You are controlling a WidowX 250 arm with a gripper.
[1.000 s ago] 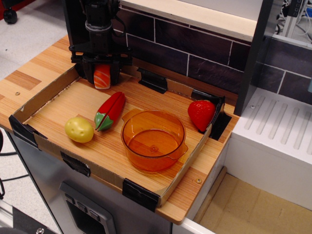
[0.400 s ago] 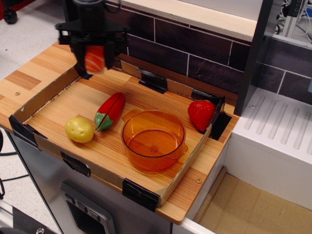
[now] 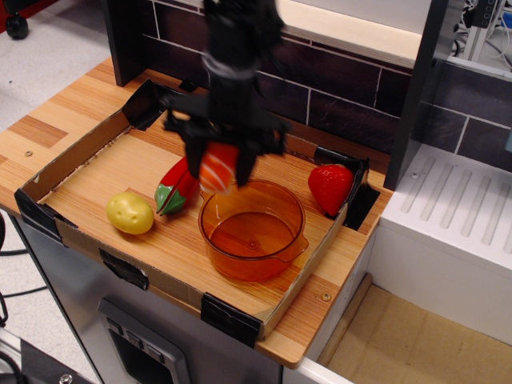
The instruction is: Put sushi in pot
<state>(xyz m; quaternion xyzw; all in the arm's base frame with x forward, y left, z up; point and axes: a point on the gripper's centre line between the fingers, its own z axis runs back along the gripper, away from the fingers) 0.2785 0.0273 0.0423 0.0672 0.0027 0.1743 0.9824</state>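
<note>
The sushi (image 3: pixel 219 166), an orange salmon top with white stripes on white rice, hangs between the fingers of my gripper (image 3: pixel 219 170). The gripper is shut on it and holds it in the air over the back left rim of the pot (image 3: pixel 252 230). The pot is round, translucent orange and empty, and stands in the front right part of the tray. My black arm comes down from above and hides part of the tray's back wall.
A cardboard-walled wooden tray (image 3: pixel 96 144) holds the toys. A red-and-green chili pepper (image 3: pixel 174 190) lies just left of the pot, a yellow potato (image 3: pixel 130 213) at the front left, a red strawberry (image 3: pixel 330 188) at the right. A dark tiled wall (image 3: pixel 336 92) stands behind.
My gripper lifted the sushi from the tray's back left corner and carried it right and forward, to just above the pot's rim.
</note>
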